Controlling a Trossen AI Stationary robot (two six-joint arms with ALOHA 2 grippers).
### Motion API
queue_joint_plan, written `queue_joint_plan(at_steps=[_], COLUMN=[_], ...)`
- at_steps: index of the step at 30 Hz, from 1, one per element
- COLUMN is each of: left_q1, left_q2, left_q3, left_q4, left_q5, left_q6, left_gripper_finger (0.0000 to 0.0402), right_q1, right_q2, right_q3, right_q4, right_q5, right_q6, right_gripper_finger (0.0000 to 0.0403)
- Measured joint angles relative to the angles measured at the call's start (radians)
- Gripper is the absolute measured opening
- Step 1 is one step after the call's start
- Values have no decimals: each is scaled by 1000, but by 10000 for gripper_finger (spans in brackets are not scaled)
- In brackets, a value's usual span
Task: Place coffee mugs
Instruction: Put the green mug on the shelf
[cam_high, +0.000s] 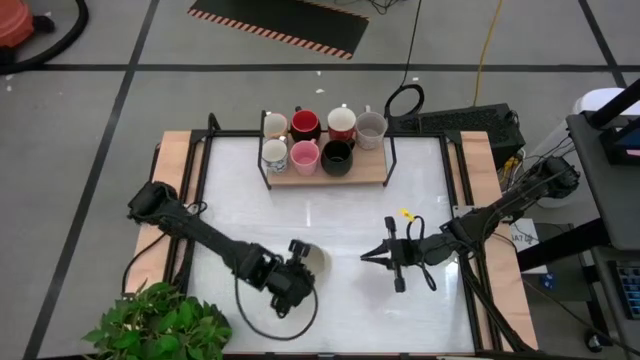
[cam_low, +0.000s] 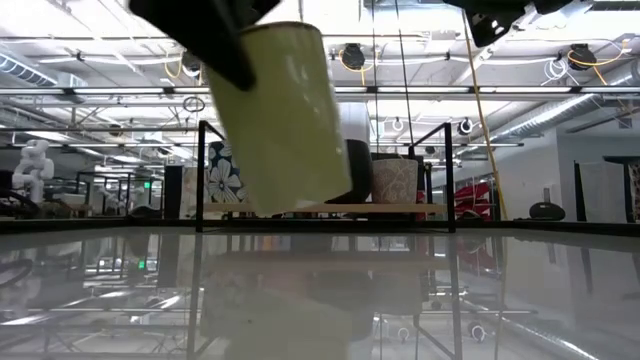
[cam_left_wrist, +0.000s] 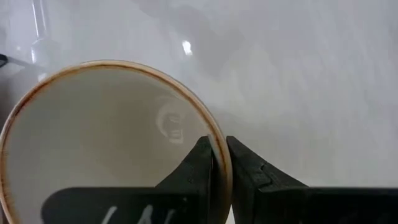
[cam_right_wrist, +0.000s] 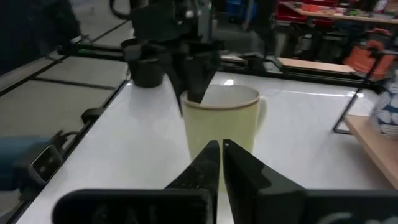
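The white surface (cam_high: 330, 215) carries at its far edge a wooden shelf (cam_high: 325, 172) inside a dark frame, and seven coffee mugs (cam_high: 320, 140) stand there in two rows, close to each other. A green plant (cam_high: 160, 325) sits at the near left corner. The left arm reaches from the left side toward the near middle, and its left pincer (cam_high: 300, 262) pinches the rim of a cream mug (cam_high: 310, 254), one finger inside the wall and one outside, as the left wrist view shows. In the low view this cream mug (cam_low: 285, 115) hangs tilted and seems lifted off the surface. The right arm waits at the right middle, with the right pincer (cam_high: 368, 256) pressed together and empty, pointing toward the mug and a little apart from it. I think the risk is in the grip: only a thin rim is held, so the tilted mug could turn or slip out during the way to the shelf. Also the free place on the shelf looks narrow, so the mug may knock its neighbours if it comes down not upright.
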Motion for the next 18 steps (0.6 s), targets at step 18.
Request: queue_joint_plan(at_steps=[18], left_q1=[167], left_q2=[0], left_q3=[0], left_q4=[96], left_q5=[183], left_q6=[-7], left_gripper_finger=[27], right_q1=[-3], right_q2=[456], right_q3=[501], right_q4=[-456], right_q5=[128], right_q6=[-21], right_gripper_finger=[112])
